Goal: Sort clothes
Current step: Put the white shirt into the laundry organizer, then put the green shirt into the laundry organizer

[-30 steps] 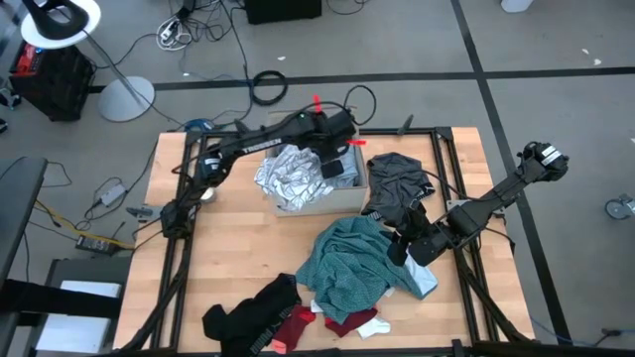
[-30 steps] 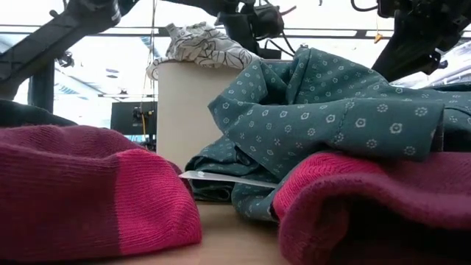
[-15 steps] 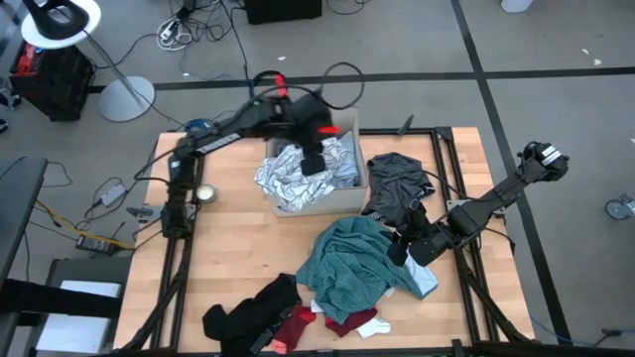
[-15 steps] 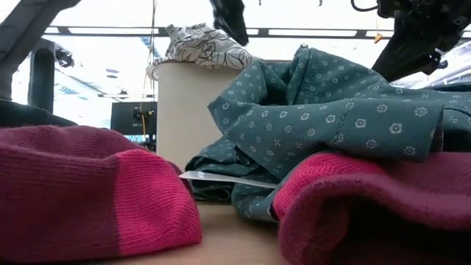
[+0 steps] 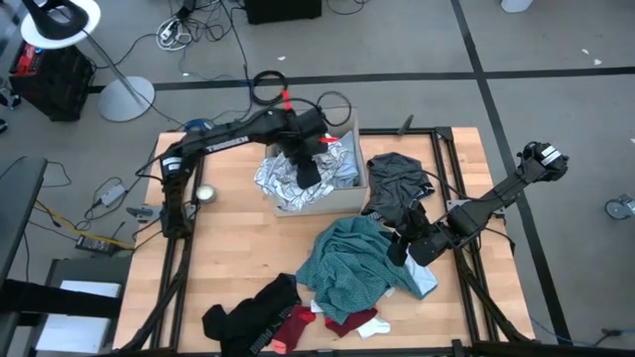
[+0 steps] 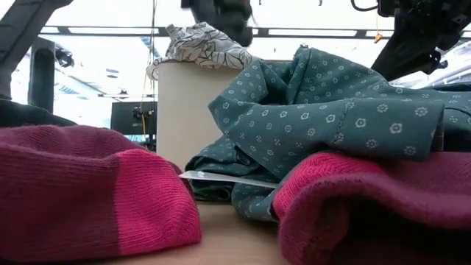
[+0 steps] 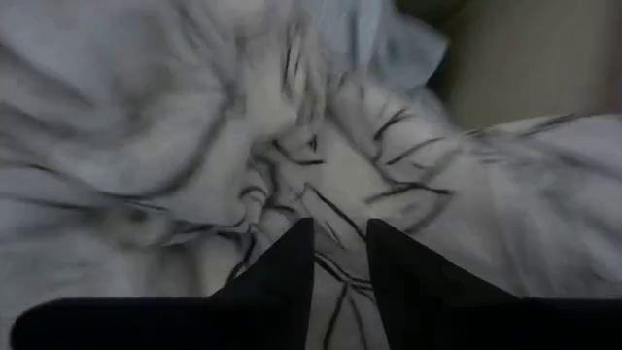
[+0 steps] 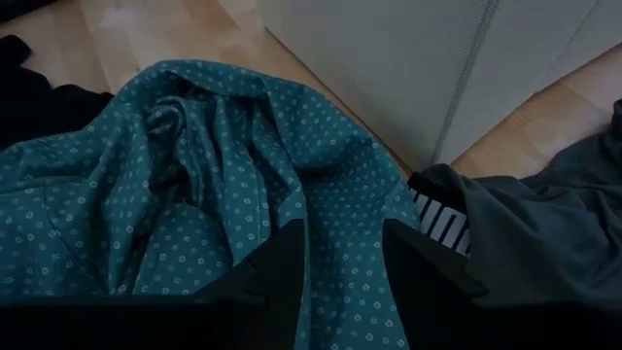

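Left gripper [image 5: 308,177] pulled back over silvery garment [image 5: 283,178].

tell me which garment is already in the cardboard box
The silvery white patterned garment, heaped in the cardboard box under the left gripper. The teal shirt, dark grey garment and black garment lie on the table.

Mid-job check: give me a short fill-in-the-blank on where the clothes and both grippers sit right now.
1. The silvery white garment lies in the cardboard ____.
2. The left gripper hangs above the ____ garment.
3. The right gripper sits at the edge of the dotted ____ garment.
4. The black garment lies on the ____.

Missing words: box; silvery white; teal; table
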Tool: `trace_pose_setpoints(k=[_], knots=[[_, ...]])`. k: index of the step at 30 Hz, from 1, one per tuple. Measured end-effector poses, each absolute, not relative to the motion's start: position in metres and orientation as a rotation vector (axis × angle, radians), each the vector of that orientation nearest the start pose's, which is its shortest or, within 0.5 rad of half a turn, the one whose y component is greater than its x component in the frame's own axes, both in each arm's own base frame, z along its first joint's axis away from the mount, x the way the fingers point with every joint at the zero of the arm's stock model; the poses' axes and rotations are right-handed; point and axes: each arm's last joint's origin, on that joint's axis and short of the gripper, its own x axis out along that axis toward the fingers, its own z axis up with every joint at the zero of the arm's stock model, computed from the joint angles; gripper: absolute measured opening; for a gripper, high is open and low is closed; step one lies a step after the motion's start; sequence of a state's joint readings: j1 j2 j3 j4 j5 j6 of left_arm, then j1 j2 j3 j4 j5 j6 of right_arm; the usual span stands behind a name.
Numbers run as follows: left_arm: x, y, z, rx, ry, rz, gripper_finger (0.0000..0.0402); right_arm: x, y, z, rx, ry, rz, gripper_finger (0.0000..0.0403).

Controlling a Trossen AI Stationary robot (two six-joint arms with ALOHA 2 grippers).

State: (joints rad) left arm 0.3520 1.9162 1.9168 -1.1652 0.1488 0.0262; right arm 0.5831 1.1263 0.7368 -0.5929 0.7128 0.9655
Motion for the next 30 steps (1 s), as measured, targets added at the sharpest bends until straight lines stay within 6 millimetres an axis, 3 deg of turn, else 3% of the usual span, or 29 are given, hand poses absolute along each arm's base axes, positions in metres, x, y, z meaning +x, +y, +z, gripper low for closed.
trace_pose_setpoints(k=[8,13,16,22,26,30], knots=[[0.352,0.180,0.242,-0.531,1.115,0.292,0.0104,0.182,0.097,0.230,0.323,0.632,-0.464,0.0142],[0.343,0.191,0.215,-0.555,1.088,0.379,0.0104,0.182,0.097,0.230,0.317,0.633,-0.462,0.0142],[0.342,0.192,0.210,-0.514,1.087,0.377,0.0104,0.182,0.097,0.230,0.316,0.633,-0.462,0.0142],[0.347,0.190,0.228,-0.485,1.061,0.315,0.0104,0.182,0.097,0.230,0.316,0.632,-0.462,0.0142],[0.345,0.186,0.268,-0.413,0.964,0.276,0.0104,0.182,0.097,0.230,0.316,0.633,-0.462,0.0142],[0.329,0.170,0.312,-0.341,0.883,0.246,0.0104,0.182,0.097,0.230,0.314,0.634,-0.463,0.0142]])
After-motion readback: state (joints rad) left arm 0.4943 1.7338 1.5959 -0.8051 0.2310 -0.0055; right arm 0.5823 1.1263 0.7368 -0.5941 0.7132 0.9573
